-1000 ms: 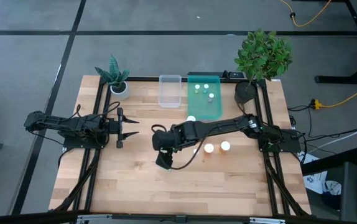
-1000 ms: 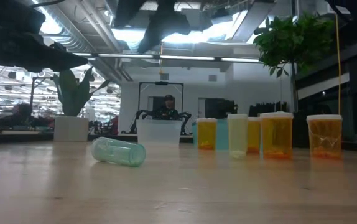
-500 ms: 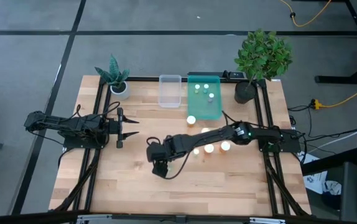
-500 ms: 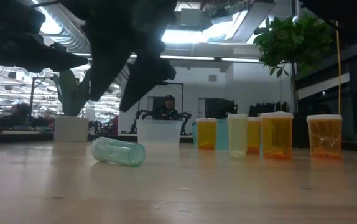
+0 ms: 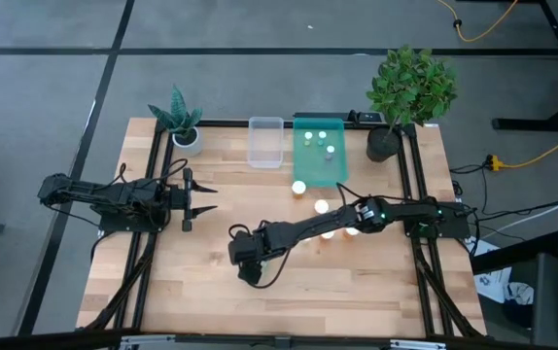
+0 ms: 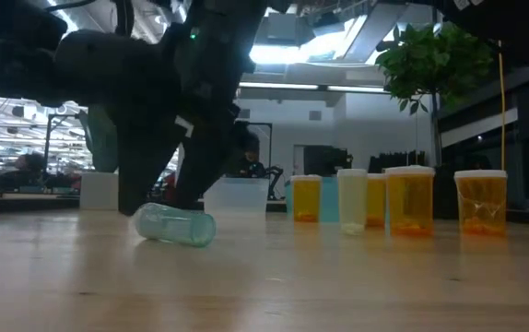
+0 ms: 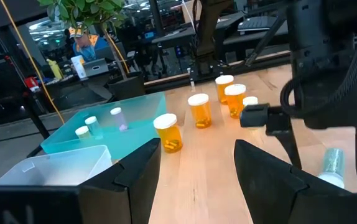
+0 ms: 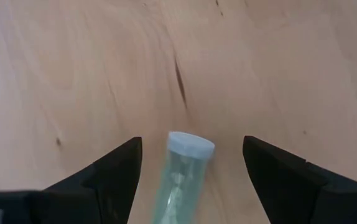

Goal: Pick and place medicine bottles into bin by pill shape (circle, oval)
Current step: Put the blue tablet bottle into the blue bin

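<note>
A pale green medicine bottle (image 6: 174,224) with a white cap (image 8: 191,144) lies on its side on the wooden table. My right gripper (image 8: 191,149) is open and points steeply down over it. One finger stands on either long side of the bottle (image 8: 180,180), with a gap to each. In the high view this gripper (image 5: 247,264) is left of the table's middle, toward the near edge. My left gripper (image 5: 199,199) waits open and level at the table's left. The teal bin (image 5: 319,156) holds three small bottles, and the clear bin (image 5: 266,142) stands beside it.
Several capped bottles stand upright (image 5: 298,187) (image 5: 321,206) (image 5: 352,228) right of the right gripper, orange and pale in the low view (image 6: 410,200) (image 6: 352,200). Two potted plants (image 5: 184,122) (image 5: 407,92) stand at the far corners. Bare wood lies toward the near edge (image 5: 289,301).
My right gripper has come mostly straight down to the lying pale green bottle. It stays open, and its fingers now stand on either side of the bottle. The bottle has not moved.
</note>
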Tool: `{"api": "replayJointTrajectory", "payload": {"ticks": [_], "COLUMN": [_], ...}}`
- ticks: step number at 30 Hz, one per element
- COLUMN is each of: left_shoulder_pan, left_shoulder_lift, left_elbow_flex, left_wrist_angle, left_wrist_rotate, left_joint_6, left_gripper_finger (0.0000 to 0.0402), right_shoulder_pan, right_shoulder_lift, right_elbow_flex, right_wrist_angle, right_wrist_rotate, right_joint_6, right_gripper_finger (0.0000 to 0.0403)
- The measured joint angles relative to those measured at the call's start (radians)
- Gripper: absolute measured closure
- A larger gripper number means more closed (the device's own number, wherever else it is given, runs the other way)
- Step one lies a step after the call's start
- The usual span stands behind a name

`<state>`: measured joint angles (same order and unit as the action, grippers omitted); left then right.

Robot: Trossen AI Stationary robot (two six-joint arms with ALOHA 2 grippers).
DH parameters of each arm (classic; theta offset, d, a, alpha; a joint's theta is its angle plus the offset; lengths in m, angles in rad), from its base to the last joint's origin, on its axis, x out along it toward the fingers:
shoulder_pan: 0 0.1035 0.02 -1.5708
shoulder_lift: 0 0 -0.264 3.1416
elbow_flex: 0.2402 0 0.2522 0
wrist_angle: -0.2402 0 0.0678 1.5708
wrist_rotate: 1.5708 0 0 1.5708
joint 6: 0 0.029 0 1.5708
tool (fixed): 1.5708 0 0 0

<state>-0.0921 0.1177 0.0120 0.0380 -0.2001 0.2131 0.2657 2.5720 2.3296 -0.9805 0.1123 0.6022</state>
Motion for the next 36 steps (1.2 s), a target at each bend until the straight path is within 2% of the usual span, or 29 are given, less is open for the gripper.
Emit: {"api": "replayJointTrajectory", "payload": {"ticks": [6, 12, 18, 31, 33, 36], "left_shoulder_pan": [0.000, 0.000, 0.000, 0.000, 0.000, 0.000], "left_shoulder_lift": [0.000, 0.000, 0.000, 0.000, 0.000, 0.000], "left_elbow_flex": [0.000, 0.000, 0.000, 0.000, 0.000, 0.000], "left_wrist_angle": [0.000, 0.000, 0.000, 0.000, 0.000, 0.000], "left_wrist_rotate": [0.000, 0.000, 0.000, 0.000, 0.000, 0.000], "left_joint_6": [0.000, 0.000, 0.000, 0.000, 0.000, 0.000], "left_gripper_finger": [0.0206, 0.0206, 0.0206, 0.0206, 0.0206, 0.0206], "right_shoulder_pan": [0.002, 0.003, 0.004, 0.004, 0.007, 0.019], "right_shoulder_lift": [0.013, 0.026, 0.026, 0.026, 0.022, 0.019], "right_elbow_flex": [0.001, 0.001, 0.001, 0.001, 0.001, 0.012], "right_wrist_angle": [0.000, -0.034, -0.053, -0.058, -0.056, -0.061], "right_wrist_rotate": [0.052, 0.055, 0.055, 0.056, 0.086, 0.188], "right_joint_6": [0.002, 0.021, 0.026, 0.049, 0.048, 0.046], "right_gripper_finger": [0.0124, 0.0132, 0.0171, 0.0286, 0.0289, 0.0289]}}
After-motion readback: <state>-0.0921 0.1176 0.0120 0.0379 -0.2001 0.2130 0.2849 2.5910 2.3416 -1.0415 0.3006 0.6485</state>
